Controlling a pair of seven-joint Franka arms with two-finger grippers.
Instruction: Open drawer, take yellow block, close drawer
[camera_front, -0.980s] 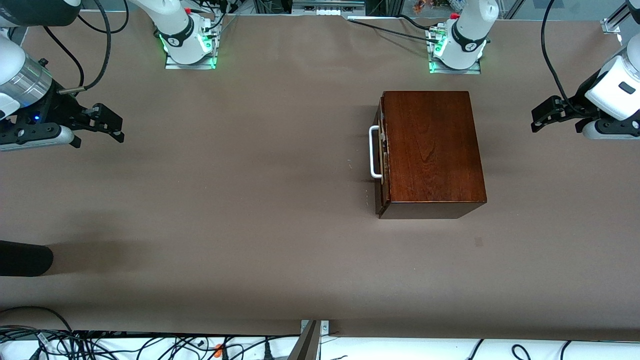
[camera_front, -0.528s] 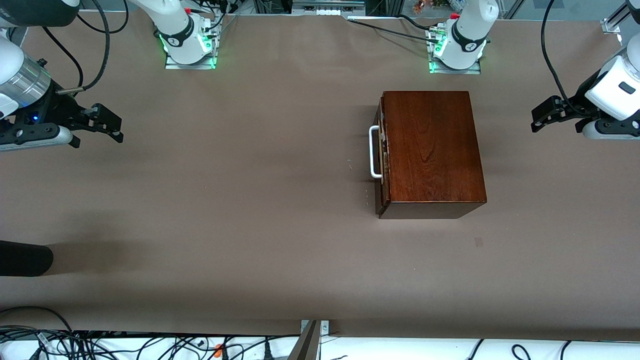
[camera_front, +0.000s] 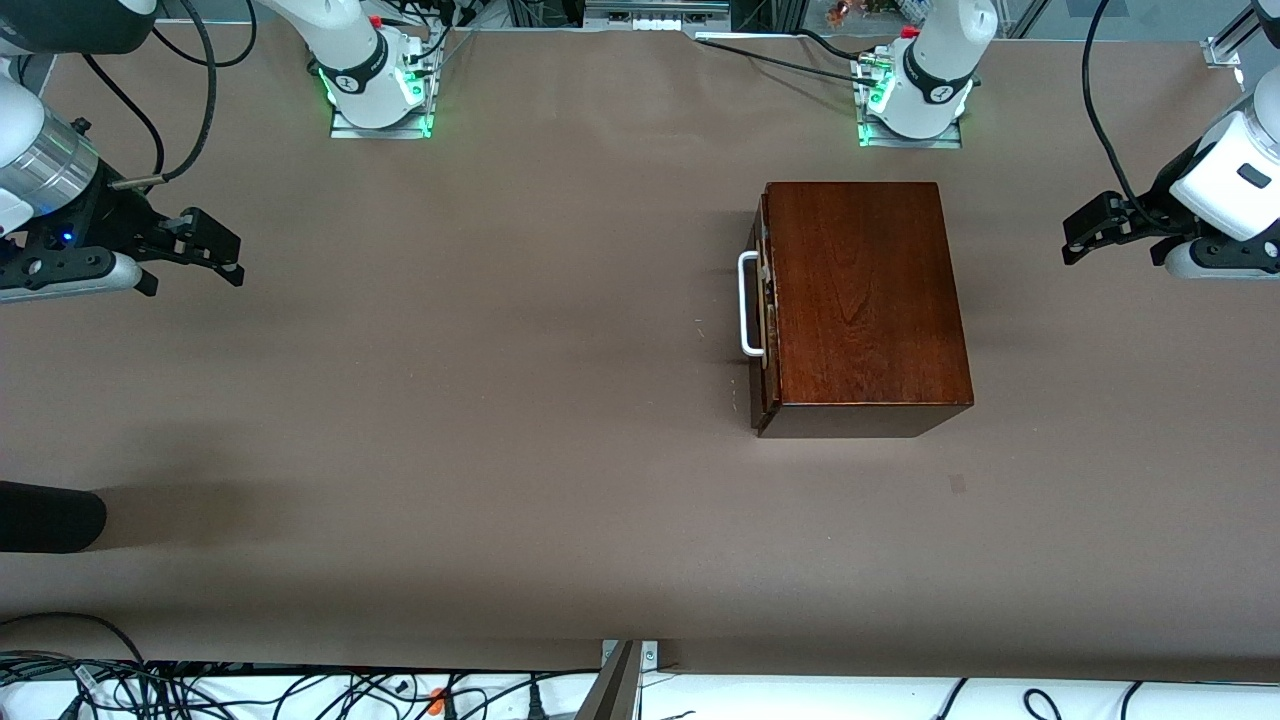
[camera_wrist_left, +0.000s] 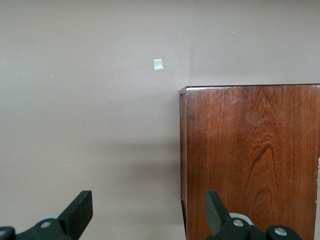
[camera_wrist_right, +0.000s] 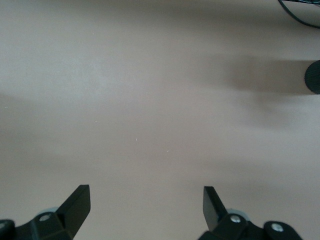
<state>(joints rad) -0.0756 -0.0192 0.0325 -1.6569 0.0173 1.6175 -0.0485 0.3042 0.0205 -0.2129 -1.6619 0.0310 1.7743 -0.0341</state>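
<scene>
A dark reddish-brown wooden box (camera_front: 860, 290) stands on the table toward the left arm's end. Its drawer (camera_front: 764, 375) is pushed in, with the white U-shaped handle (camera_front: 745, 305) facing the right arm's end. The yellow block is hidden. My left gripper (camera_front: 1085, 232) hangs open and empty over the table at the left arm's end, apart from the box. In the left wrist view the left gripper (camera_wrist_left: 148, 215) points at the box (camera_wrist_left: 250, 160) and the table beside it. My right gripper (camera_front: 208, 248) is open and empty over bare table at the right arm's end, as the right wrist view also shows (camera_wrist_right: 145, 207).
A black cylinder (camera_front: 50, 517) reaches in from the table's edge at the right arm's end, nearer to the front camera; the cylinder (camera_wrist_right: 313, 76) also shows in the right wrist view. A small pale square mark (camera_front: 957, 484) lies on the brown table (camera_front: 480, 400) near the box.
The right gripper has drifted slightly toward the right arm's end of the table. The left gripper and the box have not moved.
</scene>
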